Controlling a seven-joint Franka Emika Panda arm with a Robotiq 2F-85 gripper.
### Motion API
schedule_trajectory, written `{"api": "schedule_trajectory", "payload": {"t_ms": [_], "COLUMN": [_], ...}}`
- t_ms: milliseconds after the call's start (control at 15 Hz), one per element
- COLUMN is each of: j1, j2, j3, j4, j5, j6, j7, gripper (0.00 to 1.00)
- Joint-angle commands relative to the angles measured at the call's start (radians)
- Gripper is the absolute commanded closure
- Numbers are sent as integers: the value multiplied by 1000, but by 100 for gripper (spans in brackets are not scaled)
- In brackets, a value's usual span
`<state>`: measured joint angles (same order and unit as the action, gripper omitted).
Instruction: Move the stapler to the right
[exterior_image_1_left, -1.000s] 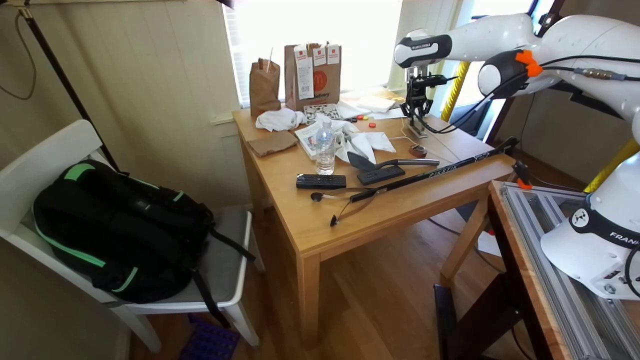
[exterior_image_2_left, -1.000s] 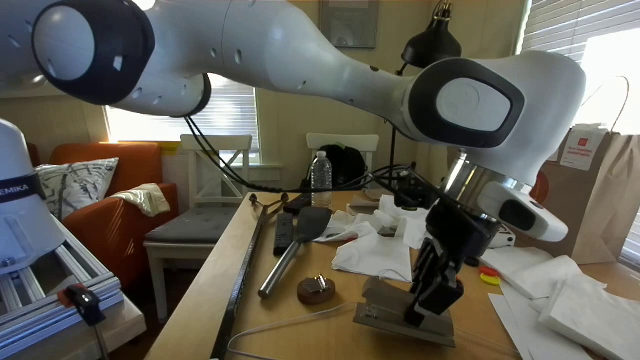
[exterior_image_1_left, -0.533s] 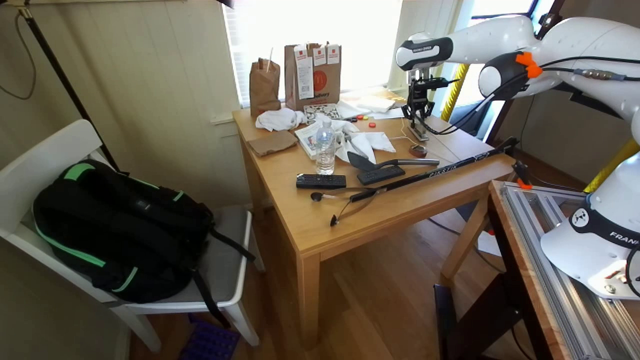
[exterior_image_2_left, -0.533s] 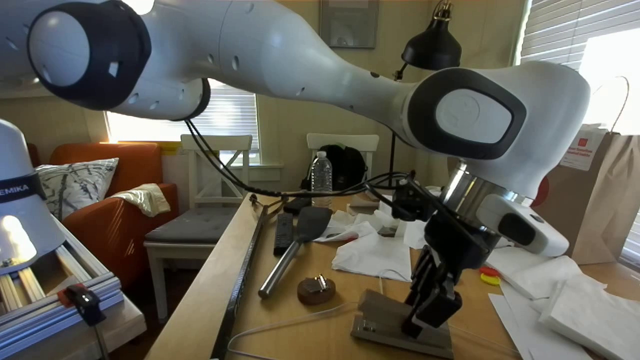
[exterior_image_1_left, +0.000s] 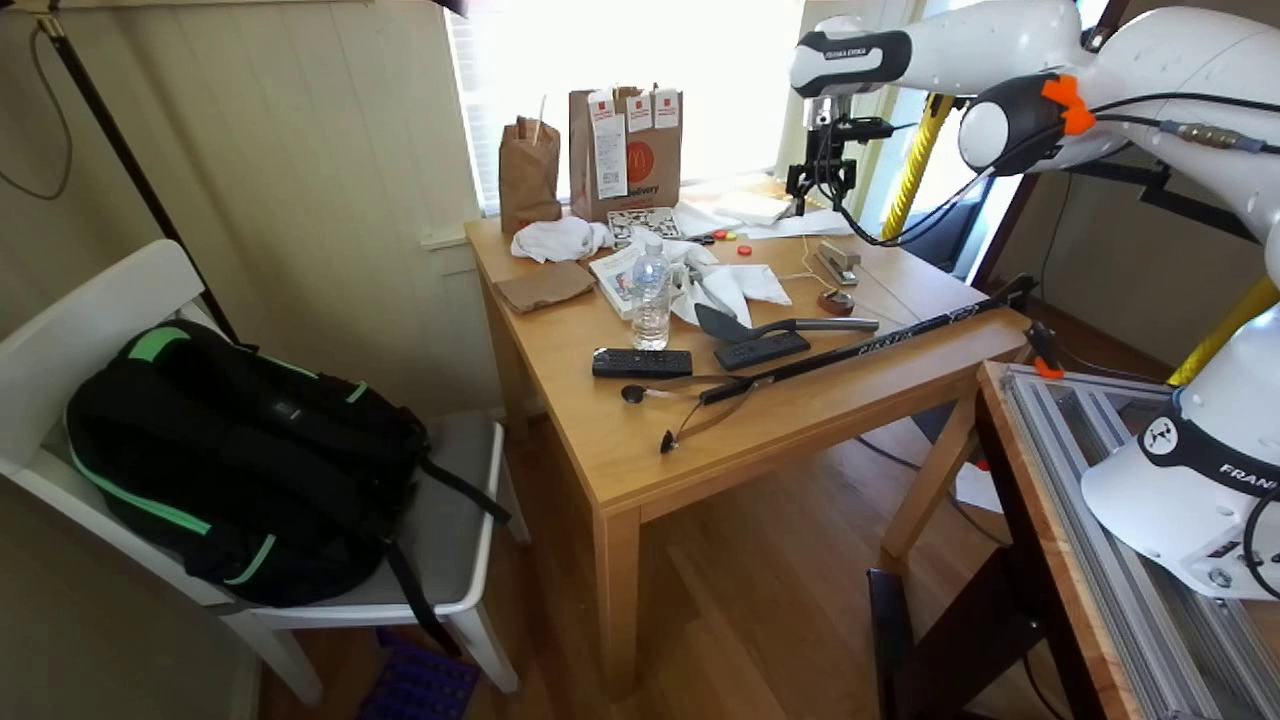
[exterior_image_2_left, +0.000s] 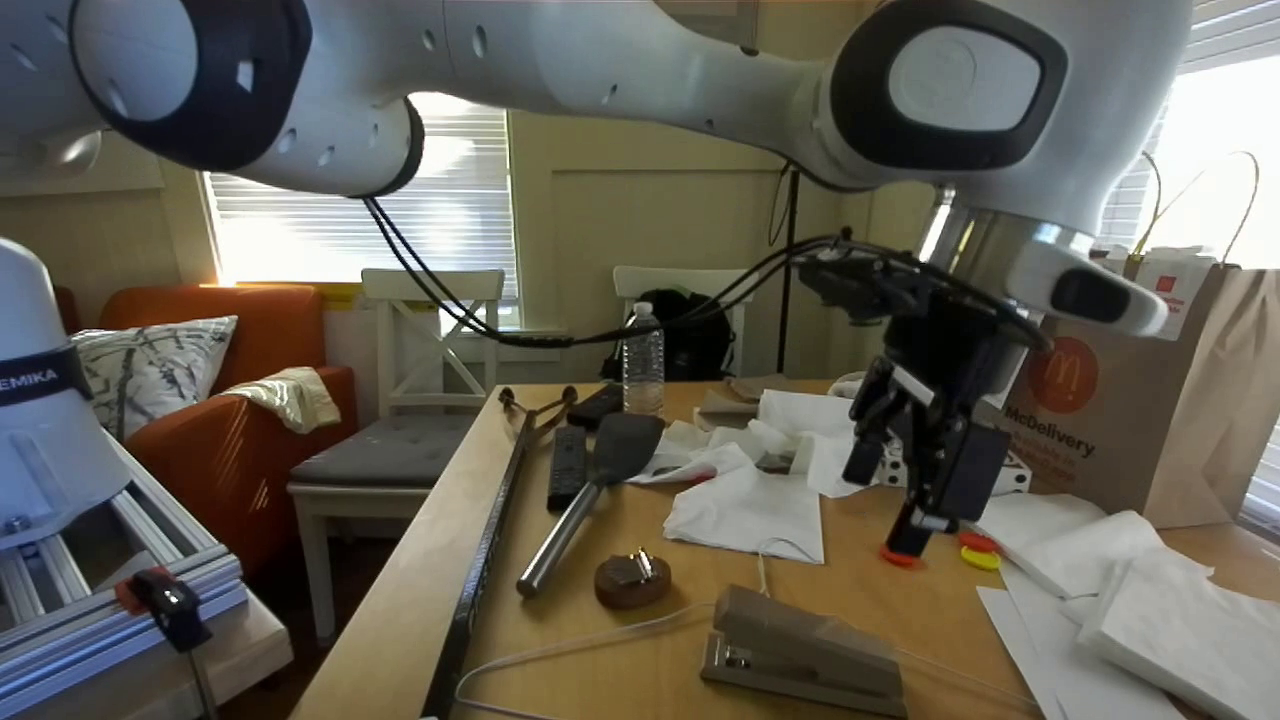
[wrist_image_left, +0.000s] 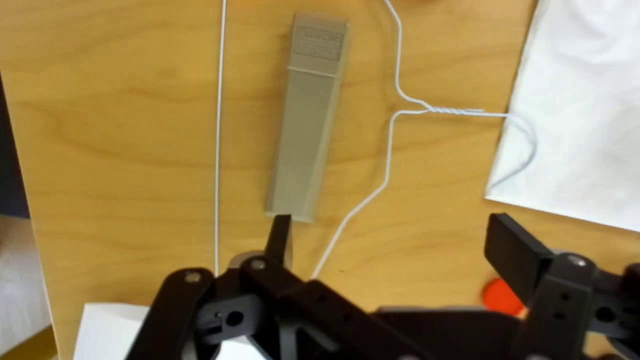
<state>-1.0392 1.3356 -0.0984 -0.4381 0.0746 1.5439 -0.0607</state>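
Observation:
The grey-brown stapler (wrist_image_left: 310, 120) lies flat on the wooden table, its full length showing in the wrist view. In both exterior views the stapler (exterior_image_1_left: 838, 263) (exterior_image_2_left: 805, 655) rests by itself, with nothing holding it. My gripper (wrist_image_left: 390, 222) is spread wide, and tabletop with a thin white cord on it shows between its fingers. The left finger's tip (wrist_image_left: 280, 235) overlaps the stapler's near end in that picture. In an exterior view the gripper (exterior_image_2_left: 885, 510) hangs above the table, higher than the stapler and apart from it, on the side of the paper bag.
A thin white cord (wrist_image_left: 218, 150) runs on either side of the stapler. Close by are a brown roll (exterior_image_2_left: 632, 582), a spatula (exterior_image_2_left: 565, 540), white napkins (exterior_image_2_left: 745, 510) and a red disc (wrist_image_left: 501, 297). A paper bag (exterior_image_2_left: 1110, 400) and a water bottle (exterior_image_1_left: 652, 300) stand upright. A long black stick (exterior_image_1_left: 870, 345) lies along the edge.
The stapler was in the shut gripper, came down onto the table and was let go. My gripper has opened, lifted off it and shifted toward the window side.

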Motion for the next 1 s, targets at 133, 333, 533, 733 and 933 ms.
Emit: {"api": "schedule_trajectory", "payload": {"t_ms": [133, 333, 533, 733, 933], "j1": [105, 170, 191, 218, 213], "j2": [-77, -82, -75, -75, -75], "j3": [47, 36, 37, 34, 33], "j4": [-19, -24, -21, -23, -23], "j5": [-23, -49, -45, -61, -63], "j6": [-48, -67, -54, -61, -62], "j7": [-189, -287, -282, -318, -330], "gripper": [0, 0, 0, 0, 0]}}
